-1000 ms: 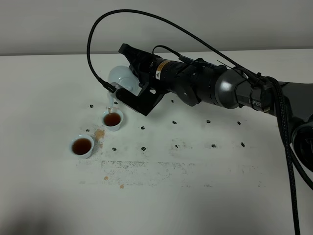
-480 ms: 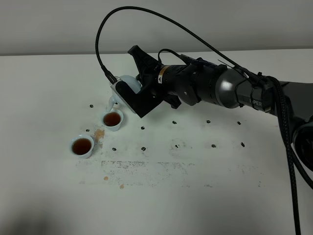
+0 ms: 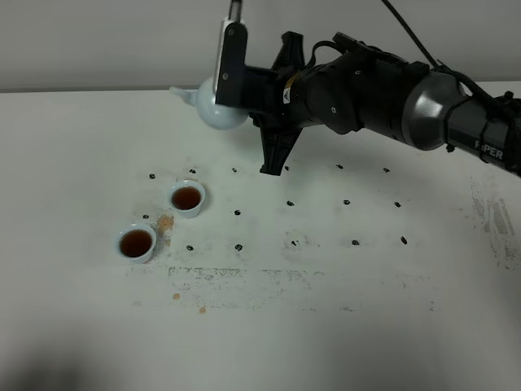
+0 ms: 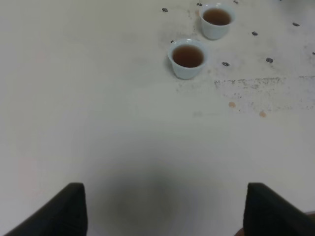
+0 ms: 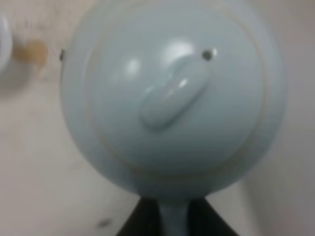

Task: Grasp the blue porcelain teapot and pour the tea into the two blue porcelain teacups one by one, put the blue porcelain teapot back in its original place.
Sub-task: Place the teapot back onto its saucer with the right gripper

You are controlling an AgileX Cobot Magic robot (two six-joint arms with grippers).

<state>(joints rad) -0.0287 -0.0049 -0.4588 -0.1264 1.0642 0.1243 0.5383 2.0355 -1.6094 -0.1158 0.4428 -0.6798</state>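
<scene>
While my right jaws clamp the loop handle of the blue porcelain teapot, I hold it in the air above the far part of the white bench, its spout pointing away from my arm and its knobbed lid filling my right wrist view. Both blue porcelain teacups stand upright on the bench, near each other and well apart from the pot, each holding reddish-brown tea. My left jaws hang over bare bench, spread wide and holding nothing.
</scene>
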